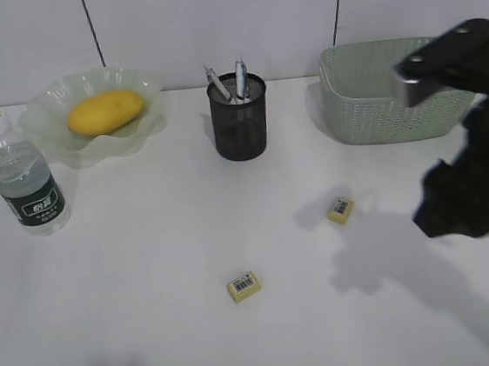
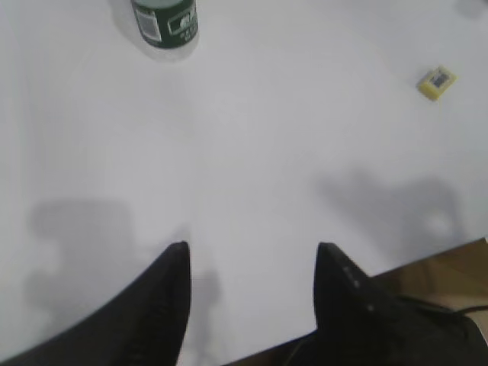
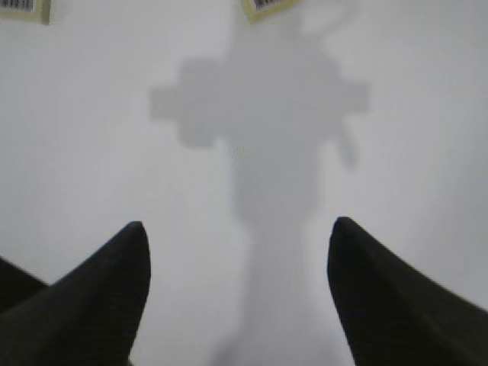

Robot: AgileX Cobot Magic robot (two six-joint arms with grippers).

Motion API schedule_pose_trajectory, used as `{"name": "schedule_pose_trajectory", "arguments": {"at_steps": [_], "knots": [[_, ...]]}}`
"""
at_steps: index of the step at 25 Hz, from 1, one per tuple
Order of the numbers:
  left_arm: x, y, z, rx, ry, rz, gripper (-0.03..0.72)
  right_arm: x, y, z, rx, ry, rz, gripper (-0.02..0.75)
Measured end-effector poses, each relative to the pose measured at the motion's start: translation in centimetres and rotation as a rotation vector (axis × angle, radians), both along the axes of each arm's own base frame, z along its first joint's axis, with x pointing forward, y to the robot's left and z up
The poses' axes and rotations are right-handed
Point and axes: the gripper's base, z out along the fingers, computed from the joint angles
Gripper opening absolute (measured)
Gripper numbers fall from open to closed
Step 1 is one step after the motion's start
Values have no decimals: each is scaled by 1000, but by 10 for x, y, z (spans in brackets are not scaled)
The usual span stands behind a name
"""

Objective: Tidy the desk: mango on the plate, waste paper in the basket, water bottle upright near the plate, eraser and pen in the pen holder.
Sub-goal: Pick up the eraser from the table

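Observation:
The mango [image 1: 105, 111] lies on the pale-green plate [image 1: 147, 128] at the back left. The water bottle [image 1: 22, 176] stands upright left of the plate; its base shows in the left wrist view [image 2: 165, 21]. The black mesh pen holder [image 1: 239, 118] holds pens [image 1: 240, 80]. Two yellow erasers lie on the desk [image 1: 149, 272]: one in the middle [image 1: 243, 286], one further right [image 1: 341, 209]. Both show at the top of the right wrist view [image 3: 24, 8] [image 3: 268, 6]. The basket [image 1: 388, 89] is at the back right. The waste paper is out of view. My right gripper [image 3: 238, 232] is open and empty, right of the erasers. My left gripper [image 2: 253, 253] is open and empty near the front edge.
The right arm [image 1: 468, 186] hangs in front of the basket's right side. One eraser also shows far right in the left wrist view [image 2: 436, 81]. The desk's front edge [image 2: 427, 263] shows beside the left gripper.

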Motion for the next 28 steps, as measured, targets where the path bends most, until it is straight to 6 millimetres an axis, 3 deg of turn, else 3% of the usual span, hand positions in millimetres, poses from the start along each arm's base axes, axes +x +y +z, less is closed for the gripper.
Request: {"name": "schedule_pose_trajectory", "arguments": {"at_steps": [9,16,22,28], "knots": [[-28,8,3,-62,-169,10,400,71,44,-15,-32,31,56,571],[-42,11,3,-86,-250,8,400,108,65,-48,-65,88,60,571],[-42,11,1,-87,-251,9,400,131,49,-96,-92,213,-27,571],[-41,11,1,-94,-254,13,398,140,43,-108,-60,243,-44,571]]}}
